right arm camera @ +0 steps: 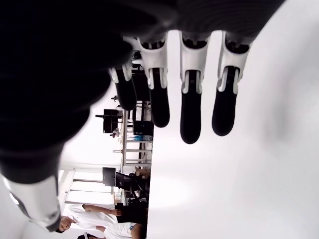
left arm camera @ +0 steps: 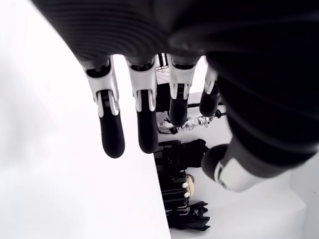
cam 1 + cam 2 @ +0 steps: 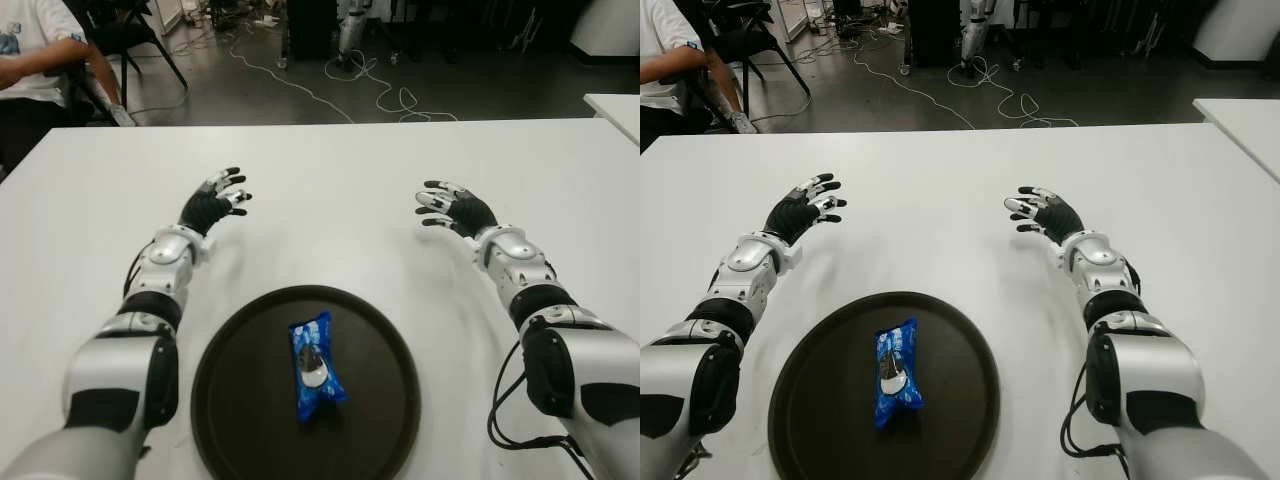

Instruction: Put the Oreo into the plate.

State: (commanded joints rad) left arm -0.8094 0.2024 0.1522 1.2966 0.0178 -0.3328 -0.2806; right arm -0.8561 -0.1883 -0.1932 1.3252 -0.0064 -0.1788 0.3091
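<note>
the oreo (image 3: 314,367), a small blue packet with a cookie printed on it, is lying flat inside the dark round plate (image 3: 230,400), close to its middle and pointing away from the robot with a small tilt. the plate is sitting on the white table (image 3: 340,210), near the edge where the robot is standing, and it is showing between the two forearms, behind both hands and nearer to the robot's body than they are. the left hand (image 3: 212,204) is reaching forward over the table, beyond the plate and to its left, and its fingers (image 2: 112,134) are stretching out apart from each other, holding nothing. the right hand (image 3: 455,208) is doing the same on the other side, beyond the plate and to its right, with the fingers (image 1: 191,117) spreading and nothing between them. the two hands are staying well apart from each other, and the oreo is lying well apart from both of them. whether the palms are touching the table, i cannot tell. farther than the left hand, past the far left corner of the table, a person (image 3: 35,50) in a white shirt is sitting on a chair.
</note>
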